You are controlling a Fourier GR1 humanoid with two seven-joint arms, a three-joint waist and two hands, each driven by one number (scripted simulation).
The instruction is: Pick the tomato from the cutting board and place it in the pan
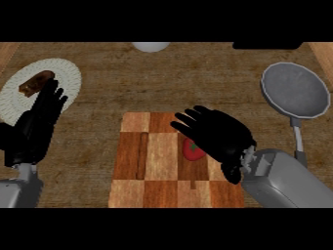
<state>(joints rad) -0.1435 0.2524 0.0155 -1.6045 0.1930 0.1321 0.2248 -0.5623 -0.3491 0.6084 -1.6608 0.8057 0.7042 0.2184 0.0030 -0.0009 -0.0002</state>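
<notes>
The right robot hand is hovering over the checkered wooden cutting board with fingers spread apart, holding nothing. The small red tomato is sitting on the board, half hidden under that palm. The round grey metal pan is lying well off to the right on the brown wooden desk. The left robot hand is resting open by a white round plate carrying a brown food piece.

2 grey forearms w/ black robot hand each.
</notes>
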